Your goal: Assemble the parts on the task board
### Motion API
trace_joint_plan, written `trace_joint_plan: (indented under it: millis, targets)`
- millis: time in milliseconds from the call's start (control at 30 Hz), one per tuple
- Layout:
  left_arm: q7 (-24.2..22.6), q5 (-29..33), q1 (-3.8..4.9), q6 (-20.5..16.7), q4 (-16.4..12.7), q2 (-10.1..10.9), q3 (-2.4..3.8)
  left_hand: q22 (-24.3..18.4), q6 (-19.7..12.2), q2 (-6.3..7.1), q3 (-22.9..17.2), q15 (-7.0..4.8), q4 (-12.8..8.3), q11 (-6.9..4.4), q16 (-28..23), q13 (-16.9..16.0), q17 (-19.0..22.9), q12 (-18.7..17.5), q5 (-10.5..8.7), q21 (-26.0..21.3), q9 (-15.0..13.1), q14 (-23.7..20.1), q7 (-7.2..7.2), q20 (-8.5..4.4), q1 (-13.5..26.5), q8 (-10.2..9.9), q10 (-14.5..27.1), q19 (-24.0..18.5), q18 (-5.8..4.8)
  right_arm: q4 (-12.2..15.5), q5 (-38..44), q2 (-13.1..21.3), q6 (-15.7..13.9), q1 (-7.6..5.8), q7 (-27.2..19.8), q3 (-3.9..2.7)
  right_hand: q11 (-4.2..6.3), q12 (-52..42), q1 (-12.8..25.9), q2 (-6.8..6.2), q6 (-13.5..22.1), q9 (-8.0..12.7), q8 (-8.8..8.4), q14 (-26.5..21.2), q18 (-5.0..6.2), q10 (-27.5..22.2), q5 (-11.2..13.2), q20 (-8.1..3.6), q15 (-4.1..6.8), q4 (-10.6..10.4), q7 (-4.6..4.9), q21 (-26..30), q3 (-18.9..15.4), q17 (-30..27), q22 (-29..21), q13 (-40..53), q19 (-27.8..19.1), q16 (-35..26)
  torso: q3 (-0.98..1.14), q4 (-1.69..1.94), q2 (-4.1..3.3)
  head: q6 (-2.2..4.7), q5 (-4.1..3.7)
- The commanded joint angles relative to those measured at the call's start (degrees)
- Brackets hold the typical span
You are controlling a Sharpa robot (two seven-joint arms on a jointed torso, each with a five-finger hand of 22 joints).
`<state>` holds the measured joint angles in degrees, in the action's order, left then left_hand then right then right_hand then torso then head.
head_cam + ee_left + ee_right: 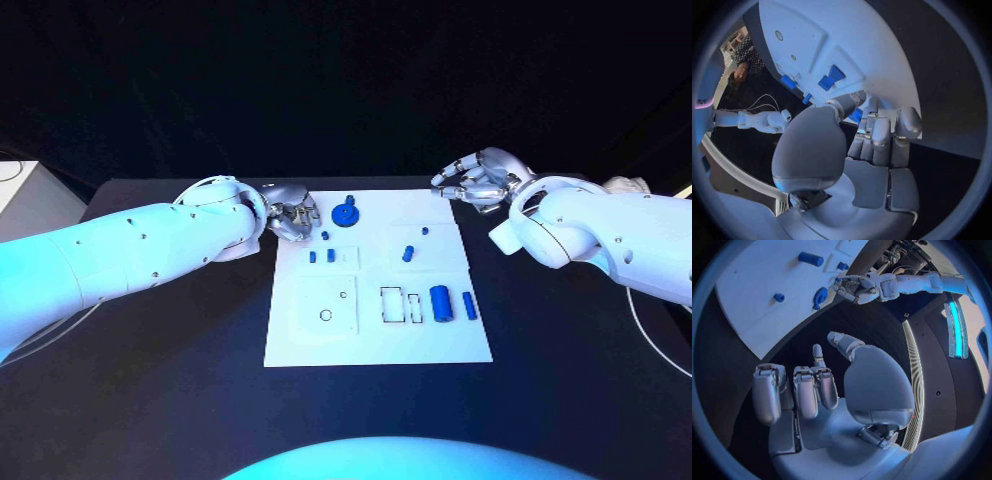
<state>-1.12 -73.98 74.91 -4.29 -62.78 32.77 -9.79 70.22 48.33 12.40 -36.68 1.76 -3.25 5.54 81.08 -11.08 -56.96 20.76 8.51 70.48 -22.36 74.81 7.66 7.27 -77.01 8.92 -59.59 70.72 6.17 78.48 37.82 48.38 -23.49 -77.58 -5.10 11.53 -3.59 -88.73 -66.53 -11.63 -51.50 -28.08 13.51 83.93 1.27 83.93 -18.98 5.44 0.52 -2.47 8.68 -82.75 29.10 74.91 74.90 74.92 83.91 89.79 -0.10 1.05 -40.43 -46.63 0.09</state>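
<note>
White board (pixel 378 335) lies mid-tabletop, with blue parts (pixel 441 302) on both halves and a round blue knob (pixel 345 213) by its far edge. Left hand (pixel 290 211) rests at the board's far-left corner, fingers curled, empty. Right hand (pixel 483 180) hovers off the far-right corner, fingers curled on nothing.

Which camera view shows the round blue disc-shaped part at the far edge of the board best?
The head view: the round blue disc-shaped part lies unobstructed. The right wrist view shows it small; the left wrist view hides it.
</note>
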Motion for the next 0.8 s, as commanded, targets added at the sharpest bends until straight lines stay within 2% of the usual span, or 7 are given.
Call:
trace_joint_plan:
  millis: [33,233,333,467,600,733,800]
  targets:
    - [0.7,0.0,-0.13,1.2,0.4,0.4,-0.03,-0.3,-0.3,0.32,-0.1,-0.06,0.2,0.08,-0.5,0.1,0.5,-0.5,0.33,-0.7,0.1,-0.7,-0.03,-0.02,-0.2,-0.2,0.6,-0.7,0.22,-0.3,1.2,0.0,1.0,0.02,-0.4,0.00,-0.20,2.8,-0.6,-0.15,0.2,-0.2,-0.54,6.0,1.30,2.8,-0.1,0.10,-0.21,0.1,0.02,3.6,0.2,15.0,9.1,10.9,1.2,0.2,-0.06,0.03,-0.01,0.18,-0.10]
    - [-4.2,6.8,-0.35,-3.2,0.4,2.1,1.77,-2.5,3.4,-0.86,-1.8,-0.06,-1.6,0.13,-2.5,-0.8,5.9,0.6,0.24,-3.0,-0.7,-4.3,1.56,0.05,-2.8,1.8,0.3,-3.6,1.06,-0.6,7.5,0.0,0.5,0.13,-1.2,0.00,0.02,18.2,-3.2,0.00,0.0,-1.2,-1.09,-0.5,5.68,-8.1,2.5,-0.22,0.26,1.8,0.03,27.6,2.1,0.8,-4.5,-3.1,-7.8,-18.3,-0.10,-0.08,0.06,0.66,-0.53]
    - [-8.8,16.7,-0.70,-6.0,-0.6,3.7,3.34,-7.9,5.5,-1.72,-2.2,-0.30,-2.9,0.06,-6.9,-2.2,13.9,2.9,0.30,-9.1,-1.3,-10.0,1.74,-0.38,-3.9,3.2,-0.1,-10.8,2.93,-0.7,10.5,0.0,0.2,0.26,-1.9,0.00,-0.12,28.5,-4.3,-0.27,-0.2,-1.6,-1.39,-5.1,7.81,-15.5,3.0,-0.13,0.04,2.7,0.13,42.1,3.3,-7.6,-13.3,-12.0,-12.7,-29.7,-0.08,-0.04,0.11,1.10,-1.32]
    - [-14.2,32.7,-0.90,-6.4,-3.3,6.7,4.71,-8.4,5.1,-2.76,-0.8,-0.66,-2.8,-0.47,-7.7,-4.3,14.0,6.7,0.24,-9.8,-1.3,-9.3,1.60,-0.56,-2.9,3.4,0.0,-11.4,3.03,-1.1,13.8,0.0,0.6,0.49,-2.9,0.00,-0.32,43.6,-5.2,-0.91,0.3,-1.8,-1.92,-14.3,9.09,-27.6,3.4,0.24,-0.39,3.4,-0.10,54.0,4.3,-19.3,-20.4,-24.5,-17.5,-46.6,-0.10,0.02,0.31,1.49,-2.47]
    - [-17.9,45.9,-0.98,-4.0,-7.3,10.6,5.45,-10.4,4.7,-3.10,0.3,-0.53,-2.1,-0.38,-9.3,-5.1,16.4,8.0,0.28,-12.3,-1.3,-10.5,1.66,-0.48,-1.9,3.4,1.5,-12.9,3.40,-1.4,16.4,0.1,1.3,0.75,-3.3,0.00,-1.32,57.9,-6.0,-1.00,1.2,-2.8,-1.85,-13.2,8.96,-32.5,4.0,0.65,-0.98,3.9,0.28,53.1,5.7,-20.0,-19.5,-37.9,-16.2,-44.4,-0.13,0.16,0.50,1.87,-3.26]
    - [-19.4,53.9,-1.02,-1.5,-11.9,14.5,5.75,-10.9,4.3,-2.70,2.3,-0.26,-0.8,-0.17,-9.1,-5.4,15.6,8.6,0.29,-13.1,-1.4,-9.8,1.68,-0.19,0.0,3.6,3.1,-12.0,3.22,-1.2,24.3,0.2,1.0,1.06,-2.4,0.00,-0.71,66.6,-7.8,-0.33,-1.9,-3.1,-2.35,-0.8,4.72,-24.7,6.3,-0.44,0.10,5.6,-0.36,25.1,7.8,-7.2,-3.0,-50.0,-3.4,-24.0,-0.19,0.28,0.59,2.11,-3.72]
    - [-19.8,55.8,-1.04,-0.5,-13.3,15.7,5.80,-11.3,4.1,-2.19,3.2,-0.04,-0.1,0.04,-9.1,-5.4,15.6,8.5,0.28,-13.7,-1.5,-9.8,1.74,0.01,1.0,3.6,4.0,-11.8,3.18,-1.0,28.0,0.2,0.6,1.22,-1.8,0.00,-0.50,68.3,-8.0,-0.39,-2.6,-3.1,-2.57,0.8,3.94,-23.3,6.3,-0.64,0.17,5.9,-0.46,20.6,8.2,-4.6,-0.3,-51.9,-1.8,-20.5,-0.22,0.24,0.53,2.30,-3.92]
